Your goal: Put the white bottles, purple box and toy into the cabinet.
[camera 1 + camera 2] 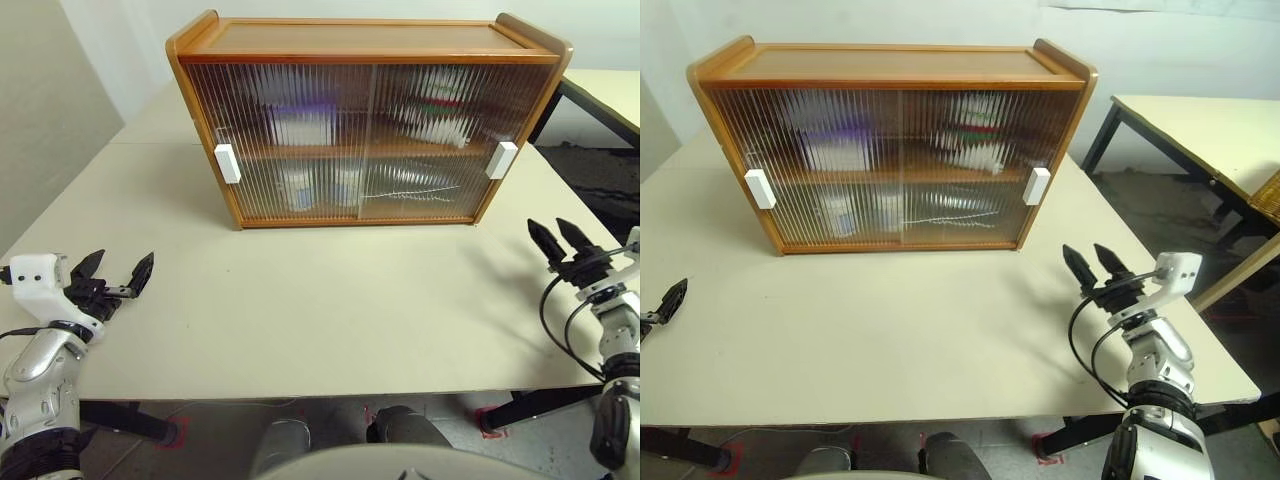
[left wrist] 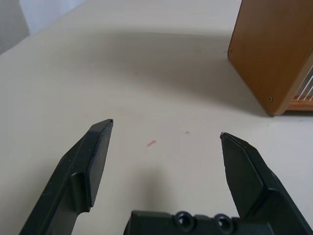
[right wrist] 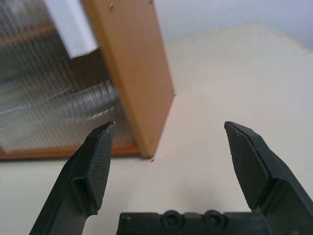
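Left eye view: a wooden cabinet (image 1: pixel 365 120) is seen standing at the far side of a pale desk (image 1: pixel 300 310), both ribbed sliding doors drawn shut, one white handle at each outer edge. Behind the ribbed panels, blurred shapes are made out. On the upper shelf a purple box (image 1: pixel 303 125) sits to the left, and a toy (image 1: pixel 437 118) with red and green on it sits to the right. On the lower shelf two white bottles (image 1: pixel 320 187) stand side by side. The task's four things are judged to be stored already, which would explain why the doors are closed. The left gripper (image 1: pixel 120 275) is held low at the desk's left edge, jaws apart and empty.

Right eye view: the same scene is shown. The right gripper (image 1: pixel 1095 265) is held at the desk's right edge, well apart from the cabinet, jaws apart and holding nothing. Both arms are judged to be parked wide, clear of the doors.

Left wrist view: two black fingers (image 2: pixel 90 161) are spread wide over bare desk, with the cabinet's side panel beyond.

Right wrist view: two fingers are spread wide, with the cabinet's right corner and one handle (image 3: pixel 68 27) between and beyond them.
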Tool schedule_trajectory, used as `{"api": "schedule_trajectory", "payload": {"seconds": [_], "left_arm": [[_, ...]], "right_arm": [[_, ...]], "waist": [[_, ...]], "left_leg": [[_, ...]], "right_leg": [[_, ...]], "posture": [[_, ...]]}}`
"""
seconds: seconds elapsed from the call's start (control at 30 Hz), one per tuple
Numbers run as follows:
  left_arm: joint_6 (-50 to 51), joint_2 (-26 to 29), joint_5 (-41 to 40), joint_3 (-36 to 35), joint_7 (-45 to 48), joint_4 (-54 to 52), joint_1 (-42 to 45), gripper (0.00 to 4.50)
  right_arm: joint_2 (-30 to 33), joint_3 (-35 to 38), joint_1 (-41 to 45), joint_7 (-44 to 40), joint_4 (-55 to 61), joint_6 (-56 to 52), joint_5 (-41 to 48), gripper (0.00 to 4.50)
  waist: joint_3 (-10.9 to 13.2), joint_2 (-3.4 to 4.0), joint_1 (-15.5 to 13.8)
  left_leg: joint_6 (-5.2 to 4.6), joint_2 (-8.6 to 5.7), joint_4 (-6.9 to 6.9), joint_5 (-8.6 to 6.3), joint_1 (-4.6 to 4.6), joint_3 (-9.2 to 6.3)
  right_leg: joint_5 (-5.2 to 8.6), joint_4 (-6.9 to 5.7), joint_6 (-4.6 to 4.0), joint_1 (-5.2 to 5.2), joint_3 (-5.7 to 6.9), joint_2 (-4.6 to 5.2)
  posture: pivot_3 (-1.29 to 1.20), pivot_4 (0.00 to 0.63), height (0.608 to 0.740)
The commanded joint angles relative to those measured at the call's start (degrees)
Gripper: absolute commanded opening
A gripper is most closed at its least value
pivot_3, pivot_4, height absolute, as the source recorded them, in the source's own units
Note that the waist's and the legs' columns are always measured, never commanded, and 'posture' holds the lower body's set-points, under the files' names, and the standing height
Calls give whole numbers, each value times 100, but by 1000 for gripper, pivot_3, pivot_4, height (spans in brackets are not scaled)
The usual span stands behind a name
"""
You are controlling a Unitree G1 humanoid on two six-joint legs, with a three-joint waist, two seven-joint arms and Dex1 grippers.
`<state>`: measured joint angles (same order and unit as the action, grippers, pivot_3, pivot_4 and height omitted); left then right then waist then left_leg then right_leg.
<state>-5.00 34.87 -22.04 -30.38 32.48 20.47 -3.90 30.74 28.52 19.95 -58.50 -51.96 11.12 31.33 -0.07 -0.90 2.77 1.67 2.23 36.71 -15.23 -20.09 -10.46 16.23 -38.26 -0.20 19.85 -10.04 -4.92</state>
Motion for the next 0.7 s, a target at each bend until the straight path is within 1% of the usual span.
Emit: {"api": "schedule_trajectory", "payload": {"seconds": [0.03,0.17,0.33,0.57,0.7], "left_arm": [[-21,174,26,-42,98,264,150,4500],[-176,343,59,-5,201,677,501,4500],[-373,337,138,133,236,985,903,4500],[-284,246,191,352,152,790,1147,4500],[-288,218,216,390,150,862,1248,4500]], "right_arm": [[-100,-15,11,15,-10,153,-64,4470],[-104,-20,107,37,-203,292,-120,4470],[-95,23,206,28,-464,395,-113,4470],[-146,-40,156,-65,-569,448,-165,4470],[-166,-31,165,-63,-566,467,-160,4470]], "waist": [[1,0,-8],[1,-3,-31],[1,-3,-38],[2,-4,-75],[2,-9,-94]], "left_leg": [[0,-1,0,0,8,0],[2,6,1,0,22,-3],[3,13,1,-1,22,-7],[3,8,0,-1,19,3],[2,3,6,0,29,13]], "right_leg": [[-1,0,-1,-8,-1,0],[-9,-1,-17,-16,-8,2],[-18,-1,-32,-11,-15,6],[-9,0,-23,-12,-2,4],[-10,0,-5,-27,-3,1]], "posture": [[-30,0,740],[-25,0,740],[-24,0,740],[-4,0,740],[-16,0,740]]}}
